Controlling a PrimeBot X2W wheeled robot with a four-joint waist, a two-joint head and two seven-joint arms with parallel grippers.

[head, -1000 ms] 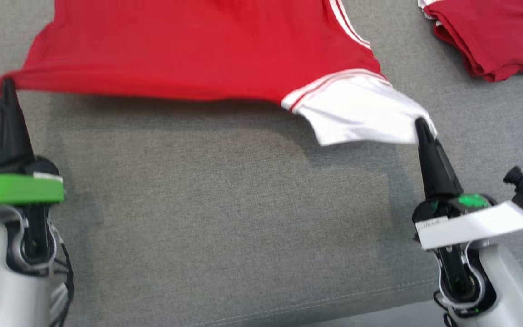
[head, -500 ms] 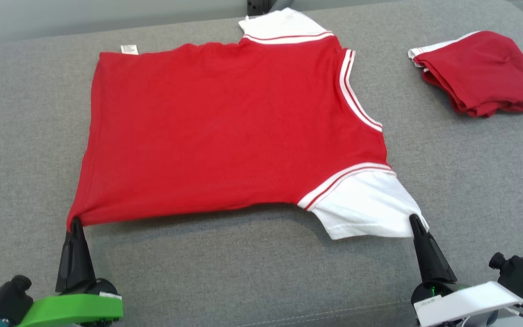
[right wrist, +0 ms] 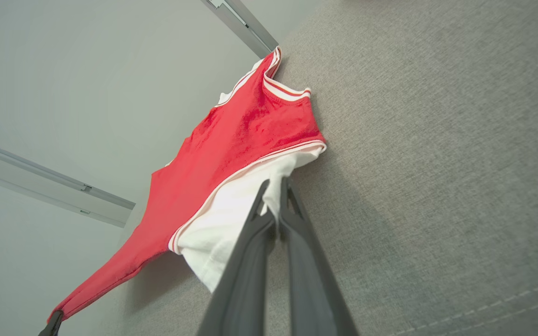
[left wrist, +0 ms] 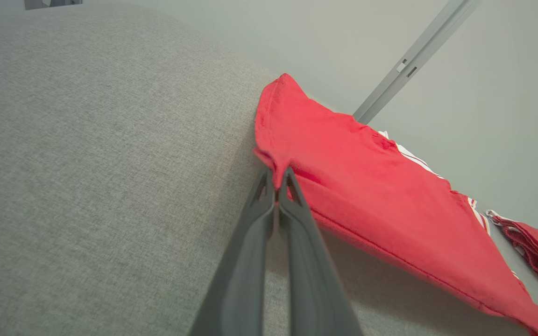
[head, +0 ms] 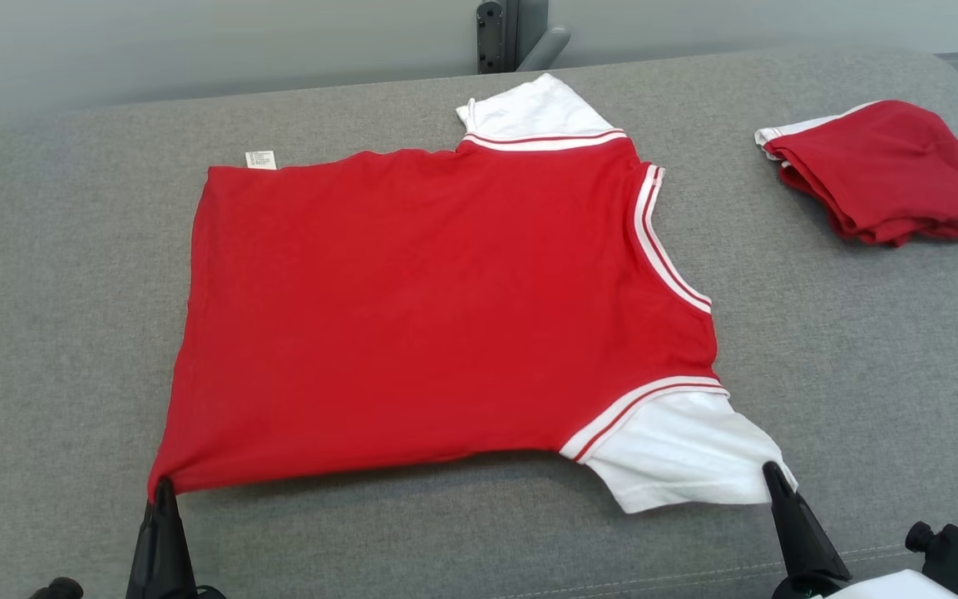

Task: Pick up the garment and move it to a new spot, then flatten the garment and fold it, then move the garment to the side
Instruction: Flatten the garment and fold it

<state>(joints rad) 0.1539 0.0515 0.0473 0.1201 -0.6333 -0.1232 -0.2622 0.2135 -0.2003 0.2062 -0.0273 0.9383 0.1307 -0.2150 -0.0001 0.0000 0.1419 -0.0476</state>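
L tool: jaws fully closed, pinching the red hem corner of the garment, near-left corner in head cam. My L wrist cam shows cloth nipped between the tips, w/ that corner lifted a bit off the grey padded surface.

R tool: also clamped tight, on the edge of the near white sleeve at the near-right corner. Sleeve cloth is drawn to a point at the tips.

Garment = red tee w/ white sleeves + red/white trim, spread out across the middle of the surface. Hem is to my left, neckline to my right. Far sleeve lies flat toward the far edge. Small white label sticks out at the far-left hem corner. Near edge between my 2 tools sits slightly raised, shadow under it. Rest lies flat, few wrinkles.

Second red garment, folded, sits far right on the same surface, well apart from the tee. Grey metal post stands behind the far edge, pale wall beyond.
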